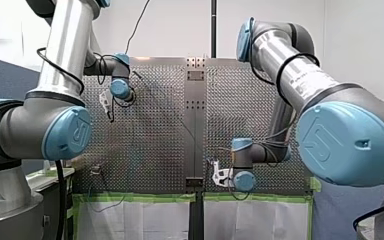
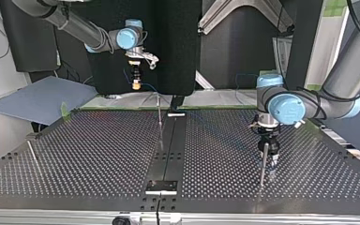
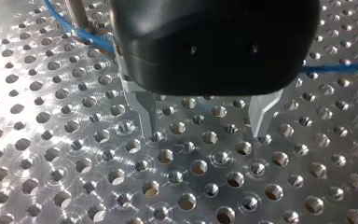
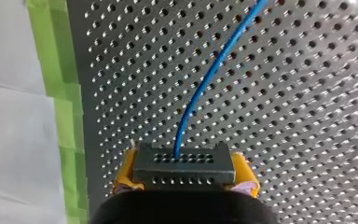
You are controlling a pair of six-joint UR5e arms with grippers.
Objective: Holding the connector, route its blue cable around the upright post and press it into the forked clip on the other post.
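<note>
Perforated table fills your views: the connector sits pinched between my right gripper's yellow pads, its blue cable running out of frame. My left gripper hangs spread, the post beside it cut off.

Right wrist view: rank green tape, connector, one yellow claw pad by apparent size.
1. green tape
2. connector
3. yellow pad
The connector is nearest the camera, so real sizes may differ.

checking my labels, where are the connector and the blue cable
connector [image 4: 184, 169]: right wrist view, middle of its black body
blue cable [image 4: 199, 88]: right wrist view, mid-run, ahead of the connector
</note>
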